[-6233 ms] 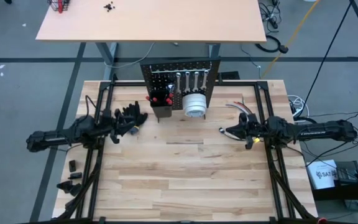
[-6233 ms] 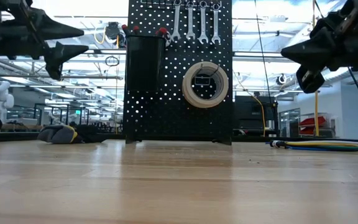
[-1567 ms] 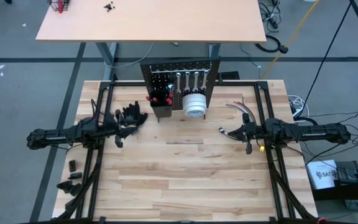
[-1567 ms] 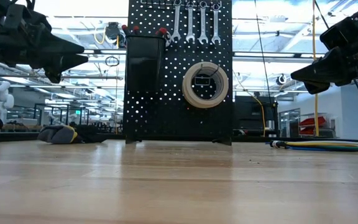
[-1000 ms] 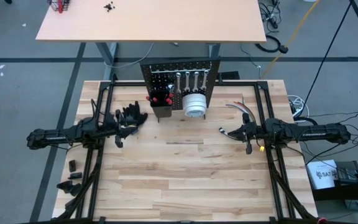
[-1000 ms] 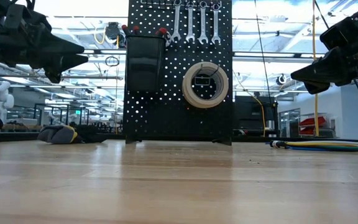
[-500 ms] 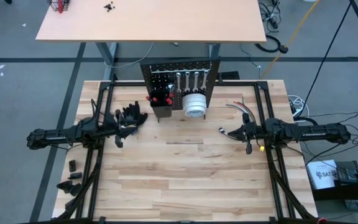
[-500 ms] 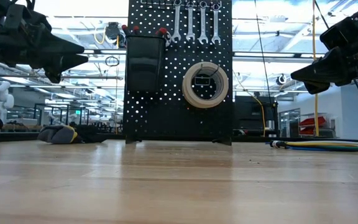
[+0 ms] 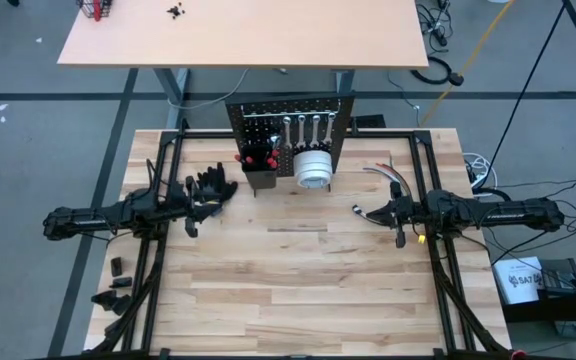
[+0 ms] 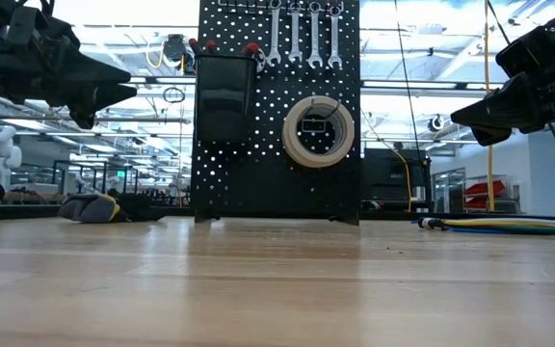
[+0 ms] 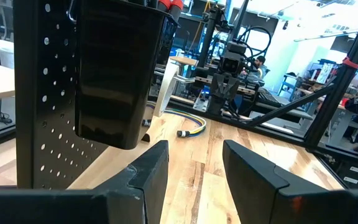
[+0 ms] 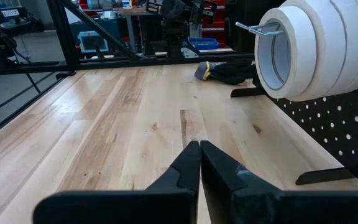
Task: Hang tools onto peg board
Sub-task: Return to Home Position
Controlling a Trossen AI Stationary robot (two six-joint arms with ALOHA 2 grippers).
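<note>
Now, peg board point(image 10: 258, 183): stands upright at the far edge of the tabletop point(image 9: 298, 285), midway between the two arms.
Wrenches point(image 10: 303, 39): four silver ones hang side by side along the board's top row.
Tape rolls point(image 10: 318, 130): white rings stacked on one hook below the wrenches, on the board's right half.
Bin point(image 10: 224, 96): small and black, fixed to the board's left half, with the red tips of the screwdrivers point(image 10: 251, 48) showing above its rim.
Left hand point(image 11: 194, 149): held above the tabletop, left of the board and apart from it; fingers spread, nothing between them.
Right hand point(image 12: 199, 146): held above the tabletop, right of the board and apart from it; fingers pressed together, empty.
Black gloves point(image 9: 211, 185): lie on the tabletop left of the board, near the left hand.
Blue, yellow and green hoses point(image 9: 388, 175): curve across the tabletop right of the board, beside the right arm.
</note>
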